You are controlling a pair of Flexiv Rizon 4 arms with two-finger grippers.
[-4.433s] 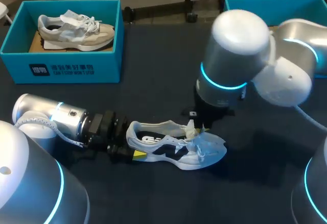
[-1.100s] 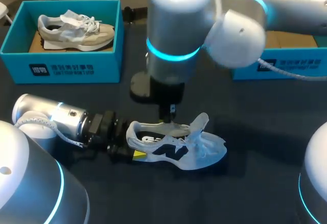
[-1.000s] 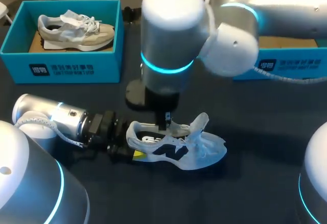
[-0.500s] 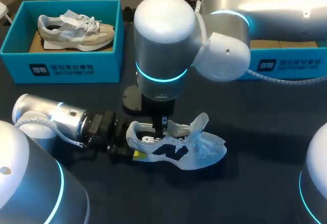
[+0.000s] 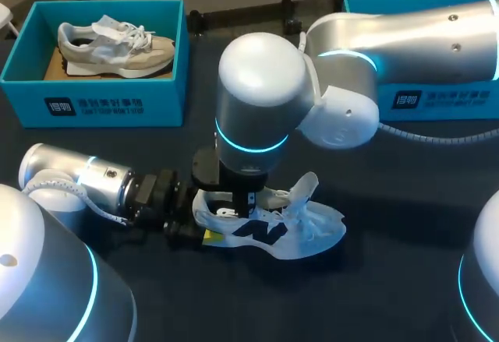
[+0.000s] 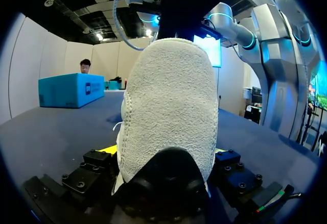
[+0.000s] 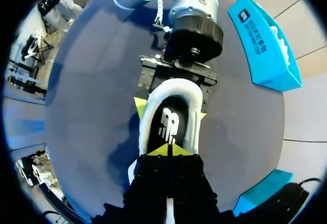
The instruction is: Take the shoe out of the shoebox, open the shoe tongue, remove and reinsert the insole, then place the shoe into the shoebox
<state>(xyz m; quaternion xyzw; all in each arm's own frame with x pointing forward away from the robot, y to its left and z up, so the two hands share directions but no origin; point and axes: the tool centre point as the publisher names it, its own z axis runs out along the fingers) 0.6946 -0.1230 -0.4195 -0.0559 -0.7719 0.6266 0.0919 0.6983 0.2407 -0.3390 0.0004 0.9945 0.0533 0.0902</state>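
Since the right arm (image 5: 261, 100) partly covers the shoe mouth in the head view, the right wrist view shows the right jaws more clearly. Yellow tips are together, down at the opening of the shoe (image 5: 269, 229), right over the front of the black insole (image 7: 167, 119). Can't tell whether they pinch anything.

Shoe sits upright on the dark counter (image 5: 390, 202), near the front middle. Heel points at the left arm (image 5: 93, 182), toe points right.

Left jaws are clamped on the heel. The right wrist view shows a yellow tip on each side of the heel collar. The left wrist view has the heel fabric in the middle, with a yellow sliver beside it.

Tongue (image 5: 306, 188) stands pulled up and forward over loose laces. That shows in the head view only; the right wrist view hides it under its own jaws.

Left shoebox (image 5: 93, 104) at the far left holds a grey shoe (image 5: 117, 46). Right shoebox (image 5: 452, 104) is at the far right, contents hidden behind the right arm.
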